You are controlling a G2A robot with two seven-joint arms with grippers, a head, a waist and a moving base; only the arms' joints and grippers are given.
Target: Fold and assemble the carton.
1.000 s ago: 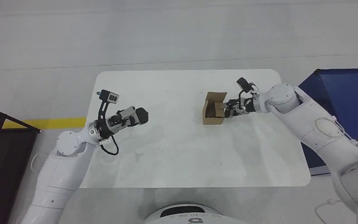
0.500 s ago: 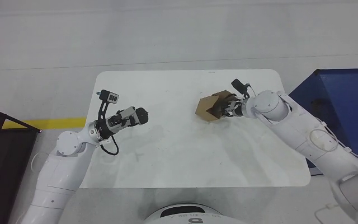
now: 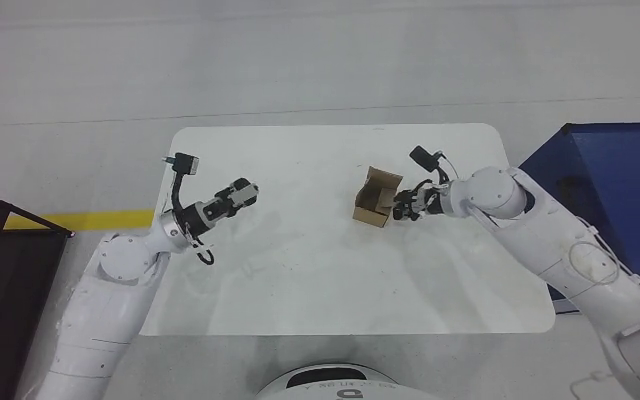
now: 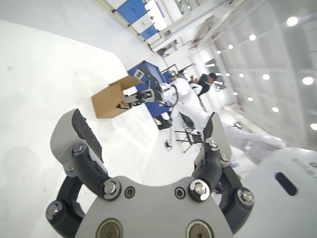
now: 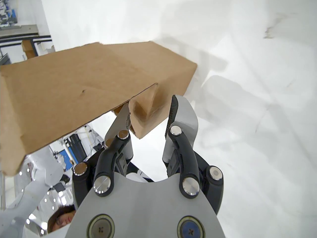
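Your right gripper [image 5: 149, 106] is parted around a flap of the brown cardboard carton [image 5: 86, 80] just ahead of it. Your left gripper [image 4: 145, 115] is spread, well apart from the carton. Flap folding seems in hand; next, you should press this flap inward.
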